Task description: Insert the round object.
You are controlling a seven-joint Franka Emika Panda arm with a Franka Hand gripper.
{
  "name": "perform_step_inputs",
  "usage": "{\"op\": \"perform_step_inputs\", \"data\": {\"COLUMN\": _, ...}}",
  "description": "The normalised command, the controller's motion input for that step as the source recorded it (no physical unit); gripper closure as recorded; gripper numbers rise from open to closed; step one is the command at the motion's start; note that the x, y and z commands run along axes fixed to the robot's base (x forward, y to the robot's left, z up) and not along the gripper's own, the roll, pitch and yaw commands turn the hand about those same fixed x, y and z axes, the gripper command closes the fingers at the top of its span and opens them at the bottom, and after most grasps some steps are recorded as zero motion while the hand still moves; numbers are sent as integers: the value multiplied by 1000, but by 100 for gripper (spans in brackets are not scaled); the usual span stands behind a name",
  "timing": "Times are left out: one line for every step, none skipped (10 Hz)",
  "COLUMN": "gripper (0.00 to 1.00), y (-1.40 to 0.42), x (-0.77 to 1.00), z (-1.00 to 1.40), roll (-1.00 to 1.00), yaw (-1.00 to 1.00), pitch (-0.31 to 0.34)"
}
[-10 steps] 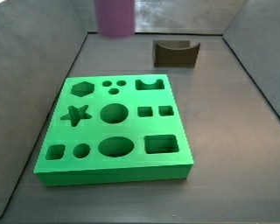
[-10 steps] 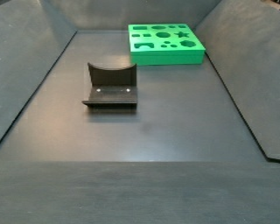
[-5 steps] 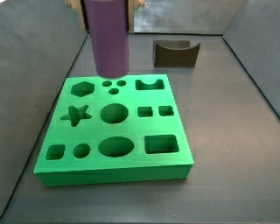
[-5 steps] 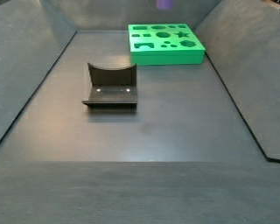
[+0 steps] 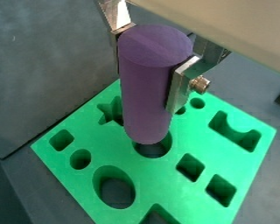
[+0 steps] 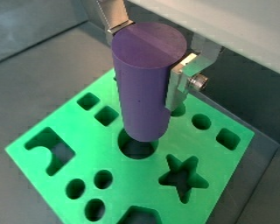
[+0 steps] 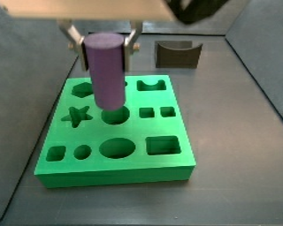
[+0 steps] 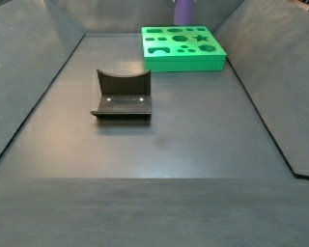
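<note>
Green block (image 7: 114, 132) flat on the floor, unmoved since half a second ago. Dark fixture (image 8: 123, 94) well apart, also unmoved. Gripper (image 5: 147, 63) now down over the block's middle, clamped on the round object (image 7: 105, 71). Held upright, lower than before, bottom end at the central round hole (image 6: 136, 146).

1. The gripper (image 5: 152, 48) is showing flat silver plate fingers (image 6: 182, 77).
2. A small screw is sitting on one finger's side.
3. The pale housing (image 7: 85, 9) above is carrying a black part.
</note>
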Motion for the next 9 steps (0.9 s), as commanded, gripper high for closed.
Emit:
{"op": "perform_step_inputs", "data": {"gripper": 100, "y": 0, "x": 0, "z": -926, "roll": 124, "yaw": 0, "pitch": -114}}
{"op": "perform_step_inputs", "data": {"gripper": 100, "y": 0, "x": 0, "z": -1000, "roll": 64, "yaw": 0, "pitch": -124}}
{"op": "perform_step_inputs", "data": {"gripper": 100, "y": 0, "x": 0, "z": -1000, "roll": 50, "yaw": 6, "pitch": -106}}
{"op": "perform_step_inputs", "data": {"gripper": 100, "y": 0, "x": 0, "z": -1000, "roll": 46, "yaw": 0, "pitch": -120}}
{"op": "perform_step_inputs", "data": {"gripper": 100, "y": 0, "x": 17, "z": -706, "roll": 81, "yaw": 0, "pitch": -26}}
{"op": "perform_step_inputs", "data": {"gripper": 100, "y": 6, "x": 106, "z": -691, "roll": 103, "yaw": 14, "pitch": -10}}
{"op": "perform_step_inputs", "data": {"gripper": 100, "y": 11, "x": 354, "z": -706, "roll": 114, "yaw": 140, "pitch": -3}}
{"op": "perform_step_inputs", "data": {"gripper": 100, "y": 0, "x": 383, "z": -800, "roll": 120, "yaw": 154, "pitch": -20}}
{"op": "perform_step_inputs", "data": {"gripper": 100, "y": 0, "x": 291, "z": -954, "roll": 93, "yaw": 143, "pitch": -71}}
